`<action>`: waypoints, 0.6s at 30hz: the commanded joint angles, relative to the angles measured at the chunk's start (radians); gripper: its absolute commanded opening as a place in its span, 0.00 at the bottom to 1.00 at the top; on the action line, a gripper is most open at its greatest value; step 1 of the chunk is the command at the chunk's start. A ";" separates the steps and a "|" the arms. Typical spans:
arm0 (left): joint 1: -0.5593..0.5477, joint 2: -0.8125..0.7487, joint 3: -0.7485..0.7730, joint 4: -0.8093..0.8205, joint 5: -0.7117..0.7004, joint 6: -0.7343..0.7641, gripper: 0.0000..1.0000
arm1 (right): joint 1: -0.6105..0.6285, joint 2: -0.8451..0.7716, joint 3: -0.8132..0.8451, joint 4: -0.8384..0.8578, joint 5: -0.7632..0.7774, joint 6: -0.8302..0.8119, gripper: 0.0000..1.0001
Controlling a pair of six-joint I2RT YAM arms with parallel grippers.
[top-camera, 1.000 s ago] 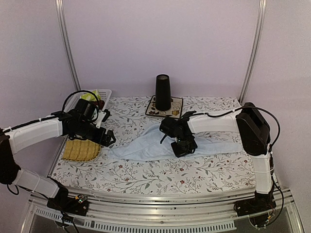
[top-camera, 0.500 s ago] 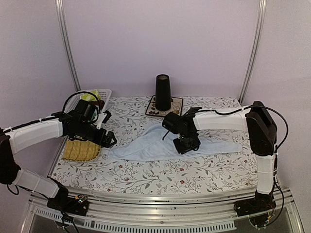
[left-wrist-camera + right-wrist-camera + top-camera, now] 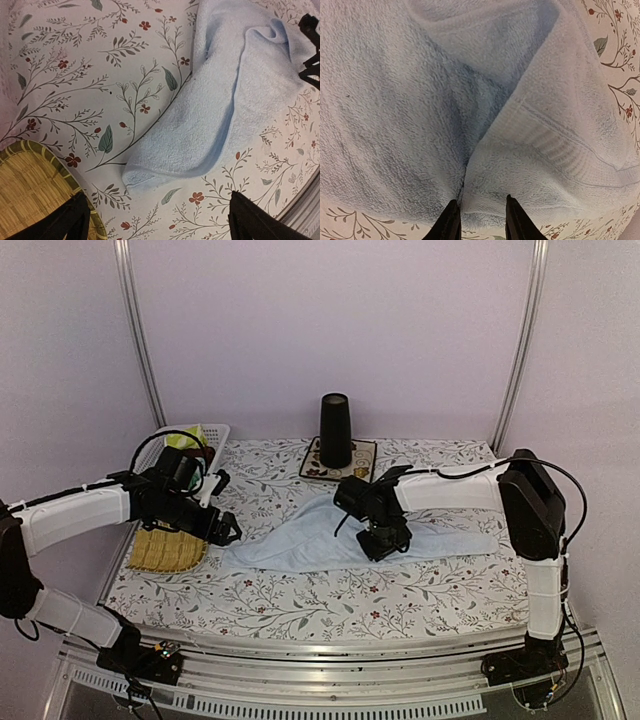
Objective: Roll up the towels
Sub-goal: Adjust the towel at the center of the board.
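Observation:
The light blue towel (image 3: 300, 535) lies stretched out and rumpled across the middle of the flowered tablecloth. My right gripper (image 3: 385, 539) is down on its middle. In the right wrist view its jaws (image 3: 480, 220) stand partly open over a thick fold with a ribbed hem (image 3: 545, 145), and the fingertips (image 3: 451, 222) touch the cloth. My left gripper (image 3: 222, 527) hovers wide open by the towel's left end. In the left wrist view the gripper (image 3: 160, 222) has only tablecloth between its fingers, and the towel's corner (image 3: 137, 177) lies just beyond. The yellow-green towel (image 3: 183, 440) sits in a white basket at the back left.
A woven straw tray (image 3: 165, 552) lies at the left edge, under my left arm; its rim (image 3: 45, 150) shows beside my left finger. A black cup (image 3: 335, 428) stands on a square flowered mat (image 3: 362, 458) at the back centre. Metal rails run along the table's near edge.
My right gripper's jaws have parted from shut to partly open on the blue towel, and the right arm has barely moved. The left arm has stayed put.

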 commanded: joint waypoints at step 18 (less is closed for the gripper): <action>0.001 0.010 -0.010 0.021 0.004 -0.002 0.97 | -0.010 0.008 0.035 0.024 -0.037 -0.026 0.02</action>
